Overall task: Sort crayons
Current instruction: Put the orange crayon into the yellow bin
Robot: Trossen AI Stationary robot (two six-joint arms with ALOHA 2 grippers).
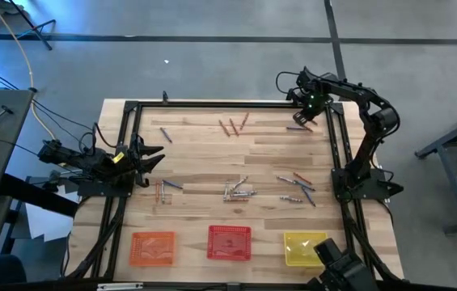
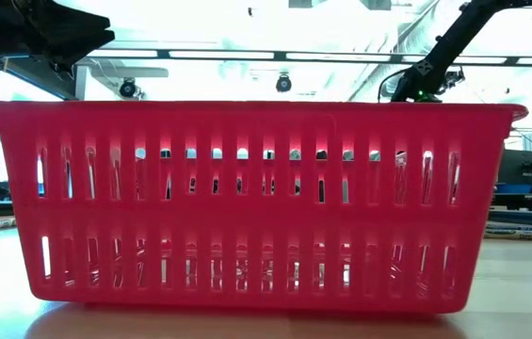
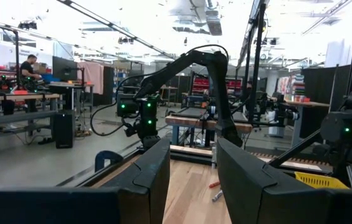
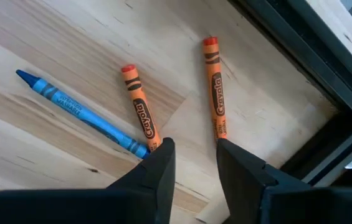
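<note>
The right gripper (image 4: 191,155) is shown at the far right corner of the wooden table (image 1: 204,145), poised low over a small group of crayons. Its two dark fingers (image 4: 157,165) are parted by a narrow gap, and nothing is seen between them. In the right wrist view, three crayons lie just ahead of the fingertips: a blue crayon (image 4: 82,113) laid obliquely, an orange crayon (image 4: 141,109) whose near end meets the blue one close to one fingertip, and a second orange crayon (image 4: 215,87) lying apart from them, its near end reaching the other fingertip. Whether either fingertip touches a crayon cannot be told. A black frame rail (image 4: 300,68) runs just beyond these crayons.

The left gripper (image 1: 149,155) is held at the left edge of the table, level and pointing inward; its fingers (image 3: 154,177) are parted and nothing is held.

The remaining crayons are scattered over the table top: a cluster near the far edge (image 1: 233,125), a single one toward the far left (image 1: 165,135), a few just beside the left gripper (image 1: 163,190), a heap at the centre (image 1: 239,191), and a group at the right (image 1: 299,187).

Three mesh baskets stand in a row along the near edge: an orange basket (image 1: 153,247), a red basket (image 1: 229,242) and a yellow basket (image 1: 303,246). What they contain cannot be made out.
</note>
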